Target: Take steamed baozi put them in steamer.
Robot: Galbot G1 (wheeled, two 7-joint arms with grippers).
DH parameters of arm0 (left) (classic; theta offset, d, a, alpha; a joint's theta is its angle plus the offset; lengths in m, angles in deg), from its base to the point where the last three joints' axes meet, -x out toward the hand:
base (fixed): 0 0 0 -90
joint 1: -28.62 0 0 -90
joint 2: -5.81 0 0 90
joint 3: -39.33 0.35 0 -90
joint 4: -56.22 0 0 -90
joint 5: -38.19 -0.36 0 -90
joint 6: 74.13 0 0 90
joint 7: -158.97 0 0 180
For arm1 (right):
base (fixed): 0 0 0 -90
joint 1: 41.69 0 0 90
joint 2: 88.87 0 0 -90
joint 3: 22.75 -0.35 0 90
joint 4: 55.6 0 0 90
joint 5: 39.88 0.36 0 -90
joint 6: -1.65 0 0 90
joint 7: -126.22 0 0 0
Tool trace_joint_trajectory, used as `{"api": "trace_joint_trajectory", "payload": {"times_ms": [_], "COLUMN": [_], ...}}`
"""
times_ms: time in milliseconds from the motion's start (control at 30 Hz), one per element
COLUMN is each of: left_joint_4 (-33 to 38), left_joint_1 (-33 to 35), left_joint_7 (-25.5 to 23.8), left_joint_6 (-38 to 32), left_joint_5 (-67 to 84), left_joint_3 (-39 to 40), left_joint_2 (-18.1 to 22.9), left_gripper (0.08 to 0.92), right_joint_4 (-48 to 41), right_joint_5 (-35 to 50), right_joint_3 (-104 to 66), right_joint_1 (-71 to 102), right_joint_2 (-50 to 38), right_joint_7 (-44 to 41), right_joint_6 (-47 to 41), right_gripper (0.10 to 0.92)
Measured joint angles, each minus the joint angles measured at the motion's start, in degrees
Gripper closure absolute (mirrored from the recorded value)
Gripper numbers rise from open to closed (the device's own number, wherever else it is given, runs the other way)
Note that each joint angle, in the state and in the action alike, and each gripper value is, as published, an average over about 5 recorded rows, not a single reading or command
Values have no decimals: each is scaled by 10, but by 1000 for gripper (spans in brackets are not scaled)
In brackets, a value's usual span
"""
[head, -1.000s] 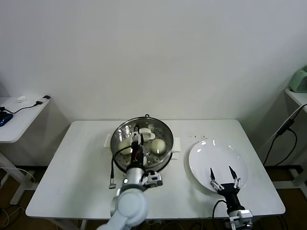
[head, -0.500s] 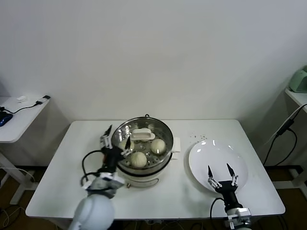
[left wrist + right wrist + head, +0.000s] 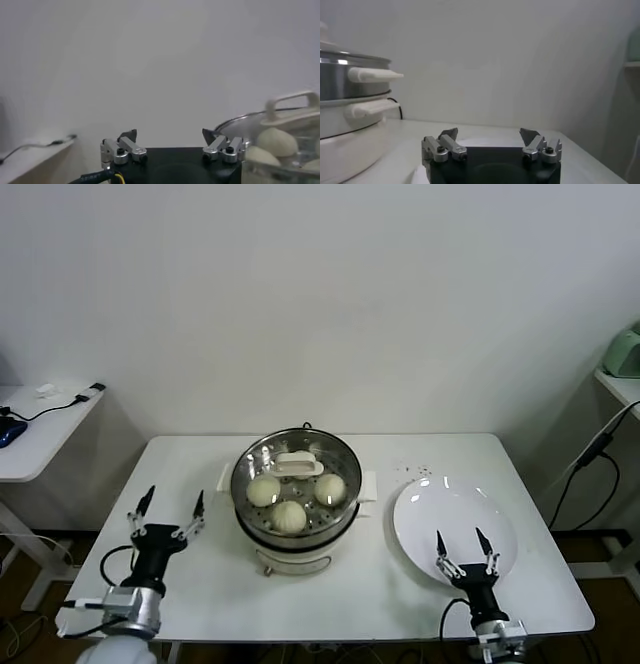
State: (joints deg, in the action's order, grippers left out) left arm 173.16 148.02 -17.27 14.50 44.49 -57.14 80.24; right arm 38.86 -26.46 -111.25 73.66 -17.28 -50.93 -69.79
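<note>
The steamer (image 3: 246, 524), a shiny steel pot on a white base, stands mid-table. Three cream-white baozi lie on its tray (image 3: 264, 489) (image 3: 330, 488) (image 3: 289, 515). A white handle (image 3: 298, 464) lies across the back of the pot. My left gripper (image 3: 175, 496) is open and empty, off to the left of the steamer and apart from it. In the left wrist view the left gripper (image 3: 169, 134) has the steamer (image 3: 235, 125) and a baozi (image 3: 276, 141) to one side. My right gripper (image 3: 458, 536) (image 3: 488, 132) stands open and empty at the near edge of the white plate (image 3: 455, 504).
The plate is bare. Small dark specks (image 3: 420, 472) dot the table behind it. A side table (image 3: 35, 434) with cables stands far left. At far right are a shelf with a green object (image 3: 625, 352) and a hanging cable (image 3: 590, 464).
My left gripper has opened, come away from above the steamer and swung to the table's left front. A third baozi now shows in the pot. The right gripper has barely moved.
</note>
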Motion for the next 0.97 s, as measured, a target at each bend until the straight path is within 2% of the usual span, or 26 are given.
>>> {"api": "trace_joint_trajectory", "payload": {"times_ms": [400, 967], "left_joint_4": [-90, -133], "left_joint_1": [27, 36], "left_joint_7": [-3, -16], "left_joint_6": [-100, -127], "left_joint_5": [55, 56], "left_joint_3": [-16, 1], "left_joint_2": [-7, -10], "left_gripper": [177, 177], "right_joint_4": [-1, 5], "right_joint_5": [18, 22], "right_joint_3": [-2, 0], "right_joint_1": [5, 9], "right_joint_2": [-5, -3], "right_joint_7": [1, 1], "right_joint_6": [-5, -6], "right_gripper": [203, 203]}}
